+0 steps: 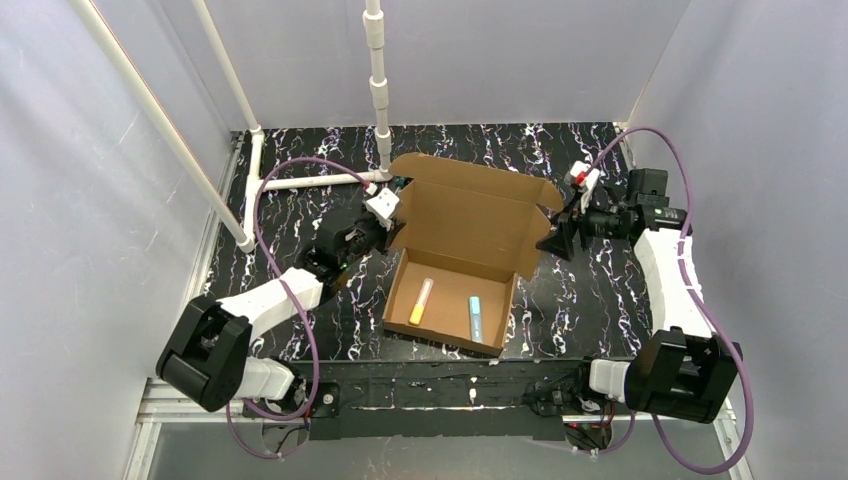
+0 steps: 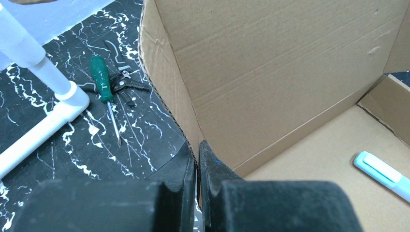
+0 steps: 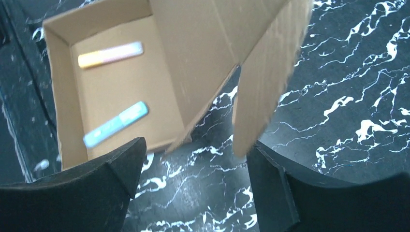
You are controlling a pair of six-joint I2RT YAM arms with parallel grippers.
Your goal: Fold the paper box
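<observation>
pinching box [image 1: 470, 215] left flap edge with left gripper [image 2: 197, 151], fingers closed on cardboard. holding right gripper [image 3: 196, 147] wide open beside right flap.

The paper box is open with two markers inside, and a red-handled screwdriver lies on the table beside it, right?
Not quite: the screwdriver has a green handle, not red, as the left wrist view shows. The rest holds: the paper box is open, with a yellow marker and a blue marker inside.
</observation>
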